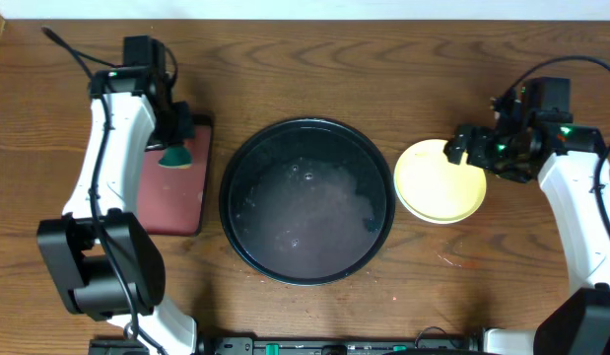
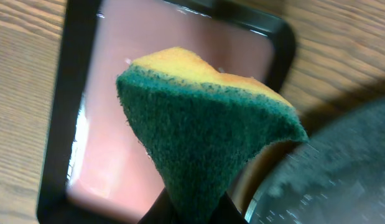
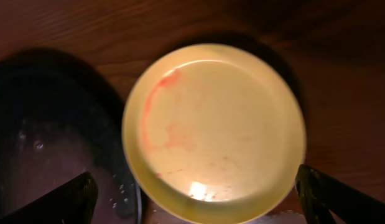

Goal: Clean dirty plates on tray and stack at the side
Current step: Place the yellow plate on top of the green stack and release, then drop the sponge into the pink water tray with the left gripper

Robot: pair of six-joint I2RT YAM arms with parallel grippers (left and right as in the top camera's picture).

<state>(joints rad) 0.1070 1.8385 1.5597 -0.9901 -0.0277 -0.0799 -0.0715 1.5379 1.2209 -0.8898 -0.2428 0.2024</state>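
Your left gripper (image 1: 174, 145) clenched one green-and-yellow sponge (image 2: 204, 130); your right gripper (image 3: 198, 202) hung wide open above one yellow plate (image 3: 211, 124).

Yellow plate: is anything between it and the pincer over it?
No, nothing visible. The right pincer is open straight above the yellow plate, and the plate's face is bare except for red smears.

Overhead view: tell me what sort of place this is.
Probably a robot test bench set up for dishwashing, not a real kitchen: two arms at a wooden table, a black tray of cloudy water, a sponge in the left gripper, a smeared yellow plate.
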